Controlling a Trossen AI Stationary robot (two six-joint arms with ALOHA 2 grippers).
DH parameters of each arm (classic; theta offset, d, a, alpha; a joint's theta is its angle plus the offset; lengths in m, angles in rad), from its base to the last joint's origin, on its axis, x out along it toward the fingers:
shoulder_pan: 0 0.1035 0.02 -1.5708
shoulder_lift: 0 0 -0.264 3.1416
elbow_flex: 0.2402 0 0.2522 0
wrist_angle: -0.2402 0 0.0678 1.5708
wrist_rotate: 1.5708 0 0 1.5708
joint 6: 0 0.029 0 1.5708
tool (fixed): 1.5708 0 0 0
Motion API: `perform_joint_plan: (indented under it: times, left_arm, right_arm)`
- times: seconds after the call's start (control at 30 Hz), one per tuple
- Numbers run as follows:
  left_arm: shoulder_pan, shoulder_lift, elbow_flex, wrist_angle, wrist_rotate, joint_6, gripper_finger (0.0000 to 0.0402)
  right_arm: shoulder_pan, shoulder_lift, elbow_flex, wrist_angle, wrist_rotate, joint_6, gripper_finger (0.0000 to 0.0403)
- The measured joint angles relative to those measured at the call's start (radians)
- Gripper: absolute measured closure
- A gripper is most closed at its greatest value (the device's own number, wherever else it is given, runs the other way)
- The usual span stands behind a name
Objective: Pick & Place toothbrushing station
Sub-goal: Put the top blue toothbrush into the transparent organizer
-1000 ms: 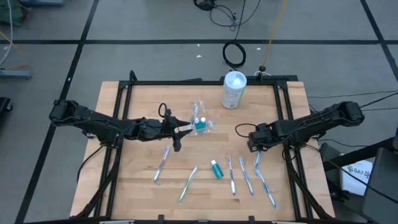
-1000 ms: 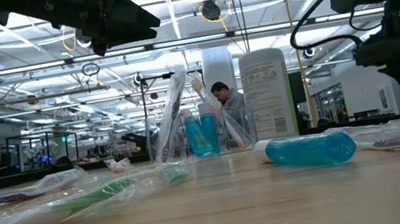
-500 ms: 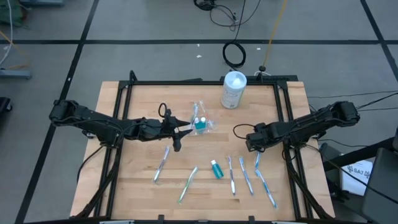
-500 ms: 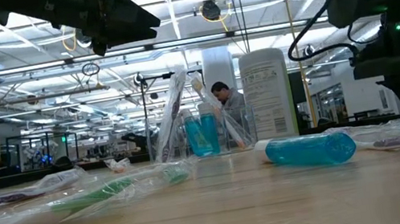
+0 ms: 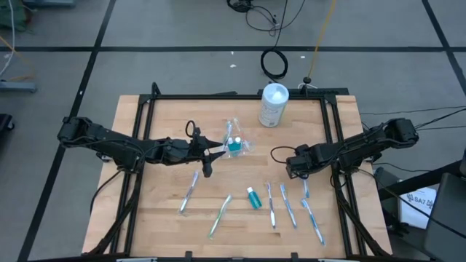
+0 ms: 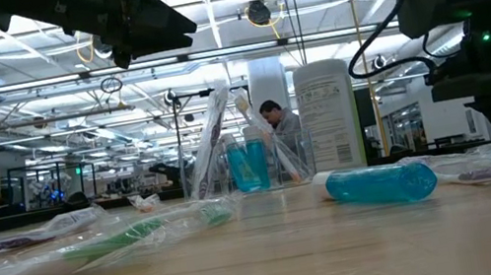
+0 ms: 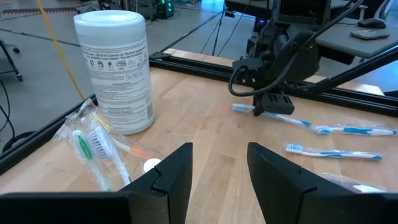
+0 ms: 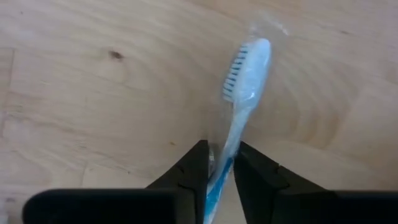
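The right gripper has just closed in: a moment ago its fingers stood wide, and now they pinch the neck of a wrapped blue toothbrush, with the handle running down between the two dark tips. Seen from above, the right gripper has also edged a little toward the table's middle. I'd judge the grasp made and the lift next, though the brush looks to lie flat on the wood.

That toothbrush sits on the table's right side, its long axis running roughly near-to-far. The bristled head points away from the wrist, past the fingertips, bristles turned to one side. In the left wrist view the same toothbrush lies under the right gripper, head sticking out on the side toward the tub.

Beside it, near the front edge, more wrapped brushes lie in a row, with a small teal tube and a green brush further left.

Further back, the left gripper holds its place mid-table, fingers apart and empty, just beside a clear bag holding a teal bottle. Beyond it, at the far edge, stands the white wipes tub.
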Motion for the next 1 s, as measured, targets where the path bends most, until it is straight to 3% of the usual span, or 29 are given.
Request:
perform_joint_plan:
  times: [0.47,1.0]
  left_arm:
    - [0.0,0.0,0.0,0.0,0.0,0.002,0.0245]
    - [0.0,0.0,0.0,0.0,0.0,0.002,0.0245]
  right_arm:
    - [0.0,0.0,-0.001,0.171,0.004,-0.122,0.038]
    - [0.0,0.0,-0.001,0.494,0.005,-0.382,0.038]
